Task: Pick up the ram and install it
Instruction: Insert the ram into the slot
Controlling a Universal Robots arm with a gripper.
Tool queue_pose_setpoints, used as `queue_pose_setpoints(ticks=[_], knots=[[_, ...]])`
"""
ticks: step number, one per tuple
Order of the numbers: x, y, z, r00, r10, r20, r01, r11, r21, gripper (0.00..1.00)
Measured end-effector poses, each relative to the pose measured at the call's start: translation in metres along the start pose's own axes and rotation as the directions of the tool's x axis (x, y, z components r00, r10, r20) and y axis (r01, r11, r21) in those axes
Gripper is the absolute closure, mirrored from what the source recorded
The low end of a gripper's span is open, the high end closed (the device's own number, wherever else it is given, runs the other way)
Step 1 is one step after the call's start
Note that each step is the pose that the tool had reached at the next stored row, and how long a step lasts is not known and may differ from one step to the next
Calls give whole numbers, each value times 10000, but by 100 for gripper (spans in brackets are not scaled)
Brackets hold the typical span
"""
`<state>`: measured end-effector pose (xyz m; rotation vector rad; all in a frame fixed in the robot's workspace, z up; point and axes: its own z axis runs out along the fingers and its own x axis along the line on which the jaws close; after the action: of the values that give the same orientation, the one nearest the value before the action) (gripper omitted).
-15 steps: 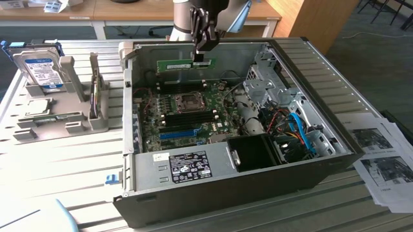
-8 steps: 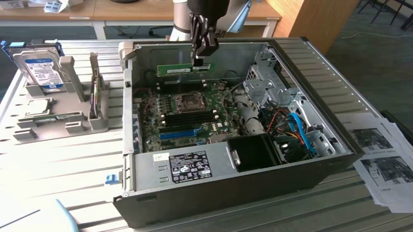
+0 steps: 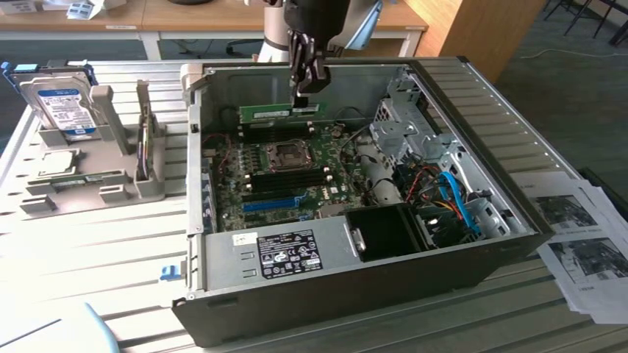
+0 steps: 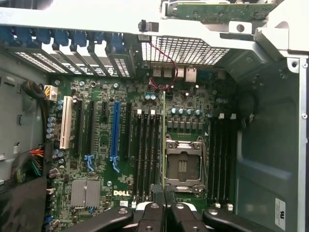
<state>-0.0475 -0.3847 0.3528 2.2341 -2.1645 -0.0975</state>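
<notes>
Your gripper (image 3: pixel 305 87), nearly closed, pinches the ram (image 3: pixel 275 113) above the motherboard (image 3: pixel 294 173); it covers the stick's top edge toward the exterior view's right.

The hand (image 3: pixel 306 87) holds the ram (image 3: pixel 273 113) above the motherboard (image 3: pixel 284 180).

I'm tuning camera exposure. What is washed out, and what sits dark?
Sunlight bleaches the table at the exterior view's left, while the case interior there lies in shade; in the wrist view the case's metal rim glares pale and the motherboard is evenly lit.
</notes>
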Motion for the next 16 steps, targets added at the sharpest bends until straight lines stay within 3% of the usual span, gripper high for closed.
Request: queue_pose_setpoints(ticks=[16], knots=[[4, -11, 178, 10000, 14, 1, -14, 10000, 0, 89]])
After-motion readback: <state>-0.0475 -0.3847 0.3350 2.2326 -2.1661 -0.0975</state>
